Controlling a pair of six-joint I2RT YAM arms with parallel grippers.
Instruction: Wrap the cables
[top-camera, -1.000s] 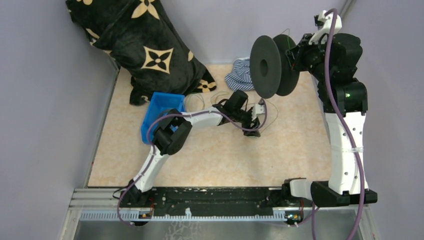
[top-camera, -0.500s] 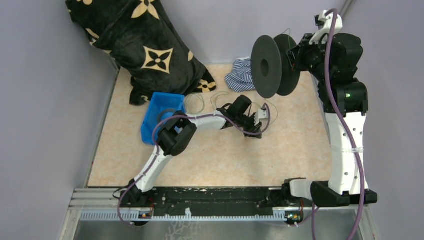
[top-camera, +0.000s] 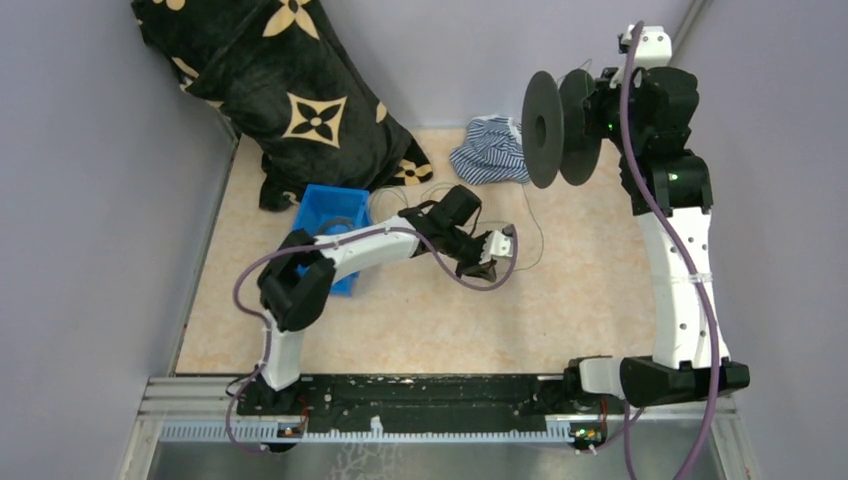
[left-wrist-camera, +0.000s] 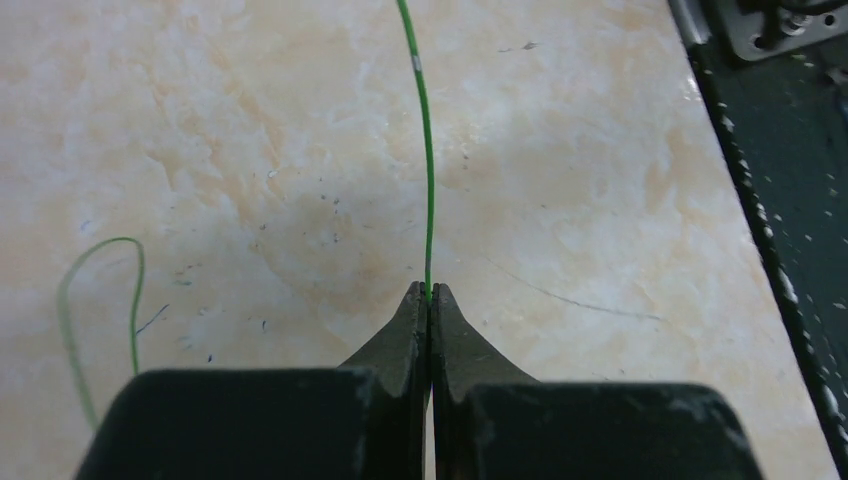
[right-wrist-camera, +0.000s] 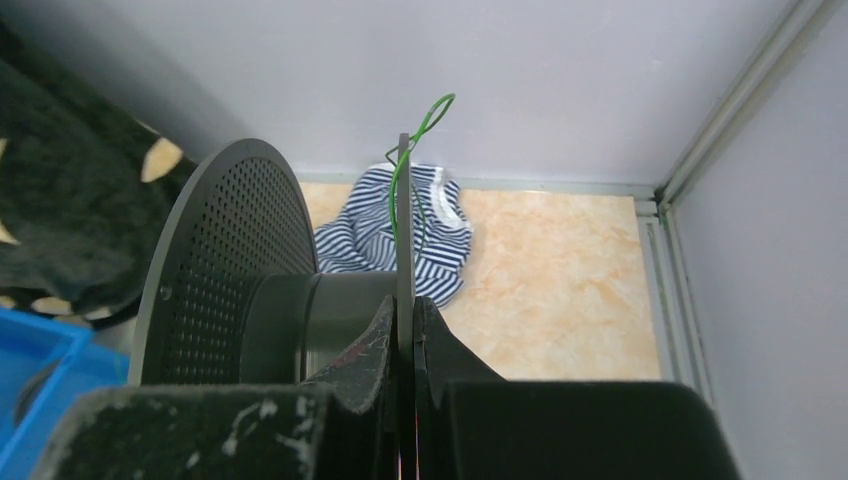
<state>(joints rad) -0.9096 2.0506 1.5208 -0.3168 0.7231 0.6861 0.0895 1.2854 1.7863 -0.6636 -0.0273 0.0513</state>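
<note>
The cable (left-wrist-camera: 428, 180) is a thin green wire that runs straight up from my left gripper (left-wrist-camera: 429, 290), which is shut on it just above the floor. A loose loop of it (left-wrist-camera: 98, 300) lies at the left. In the top view the left gripper (top-camera: 491, 258) is mid-table, with wire loops (top-camera: 386, 203) behind it. My right gripper (right-wrist-camera: 404, 305) is shut on the thin rim of a black spool (right-wrist-camera: 230, 260), held high at the back right (top-camera: 555, 128). A short green end of the wire (right-wrist-camera: 405, 170) sticks up past that rim.
A blue bin (top-camera: 325, 215) stands left of the left gripper. A striped cloth (top-camera: 492, 150) lies at the back wall under the spool. A black flower-patterned cushion (top-camera: 290, 90) fills the back left corner. Grey walls close in on both sides.
My left gripper has shut on the wire and shifted slightly left. The right arm has turned the spool more edge-on.
</note>
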